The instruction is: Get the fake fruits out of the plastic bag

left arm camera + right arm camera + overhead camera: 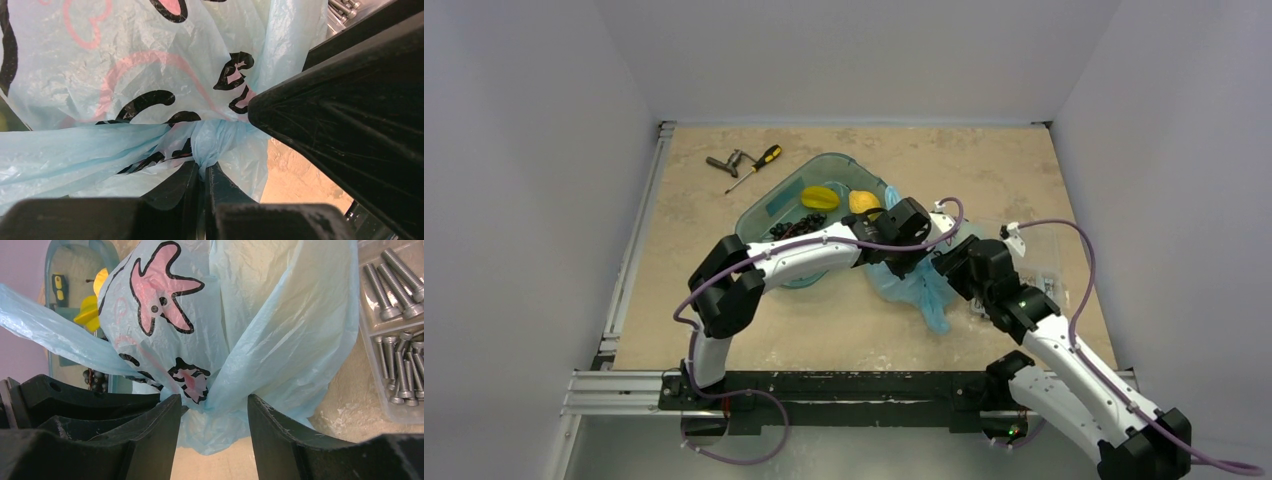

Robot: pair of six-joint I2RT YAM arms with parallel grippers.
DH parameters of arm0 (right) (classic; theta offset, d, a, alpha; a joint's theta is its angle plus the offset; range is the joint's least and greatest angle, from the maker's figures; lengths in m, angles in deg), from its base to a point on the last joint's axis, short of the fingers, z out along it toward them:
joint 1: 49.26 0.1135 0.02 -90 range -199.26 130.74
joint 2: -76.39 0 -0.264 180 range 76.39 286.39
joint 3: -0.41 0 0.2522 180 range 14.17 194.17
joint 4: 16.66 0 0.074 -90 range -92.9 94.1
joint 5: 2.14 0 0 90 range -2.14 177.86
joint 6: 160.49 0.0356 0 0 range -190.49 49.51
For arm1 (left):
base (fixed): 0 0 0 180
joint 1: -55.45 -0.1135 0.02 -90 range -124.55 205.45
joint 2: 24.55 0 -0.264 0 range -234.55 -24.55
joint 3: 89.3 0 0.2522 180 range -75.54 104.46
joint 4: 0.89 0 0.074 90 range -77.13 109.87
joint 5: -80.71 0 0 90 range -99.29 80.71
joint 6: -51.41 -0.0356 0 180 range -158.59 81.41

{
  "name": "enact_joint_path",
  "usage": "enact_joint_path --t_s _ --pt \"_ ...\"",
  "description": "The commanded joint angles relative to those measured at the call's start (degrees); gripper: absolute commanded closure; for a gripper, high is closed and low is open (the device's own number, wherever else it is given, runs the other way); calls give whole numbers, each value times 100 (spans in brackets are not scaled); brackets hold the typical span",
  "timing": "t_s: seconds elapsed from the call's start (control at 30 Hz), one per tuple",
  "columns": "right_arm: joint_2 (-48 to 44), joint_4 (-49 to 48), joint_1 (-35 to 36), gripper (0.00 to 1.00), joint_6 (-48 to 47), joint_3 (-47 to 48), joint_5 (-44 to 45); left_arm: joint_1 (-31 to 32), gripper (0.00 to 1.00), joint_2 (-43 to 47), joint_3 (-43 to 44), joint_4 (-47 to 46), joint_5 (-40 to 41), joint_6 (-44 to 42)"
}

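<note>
Left fingers (196, 175): clenched on a twisted fold of the bag (75, 150); the plastic is gathered into a knot right at their tips.
Right fingers (172, 412): released. They stand apart with the bunched neck of the bag between them and do not pinch it.
Bag: light-blue and crinkled, on the tabletop (844, 340) right of the middle, between the tray and the bolt box, under both wrists.
Print: a pink star figure with a black outline and two small dots, and below it pink-and-black striped patches. Thick black strokes in the left wrist view look like letters, but I cannot read a word.
Fake fruits: can be seen in the tray.
Bolt box (400, 415): clear, just right of the bag, with steel bolts lying in it.
Tray (746, 212): teal, beyond the bag to the left. It holds a star fruit (819, 197), a yellow pear (862, 201) and black grapes (792, 228).
Screwdriver (757, 167): yellow-and-black handle, behind the tray, beside a grey metal tool (724, 162).
</note>
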Motion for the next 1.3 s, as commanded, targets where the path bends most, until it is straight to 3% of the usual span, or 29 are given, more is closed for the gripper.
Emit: enact_joint_path --t_s 0.0,0.43,0.67,0.8,0.9,1.03,1.17,1.27 --pt "-204 190 20 48 173 72 116 -3 97 179 190 -41 -181 88" --pt "84 -542 16 57 260 -250 -90 -8 100 513 7 -166 -296 127" --pt "157 -933 20 86 489 -486 -394 -12 100 678 -89 -217 3 191" --pt "-129 -272 20 100 545 -151 197 -105 100 749 -103 -217 285 682" --pt "-513 368 9 100 740 119 794 -292 100 810 -128 -224 180 1167" --pt "-1357 1585 -9 100 1662 330 1910 -790 100 866 -297 -321 -52 1829" --pt "-2297 1755 -6 100 2017 139 2405 -1086 100 704 -273 -341 -373 1999" --pt "-2332 1765 -8 100 1968 122 2461 -1097 100 602 -200 -309 -582 2041"
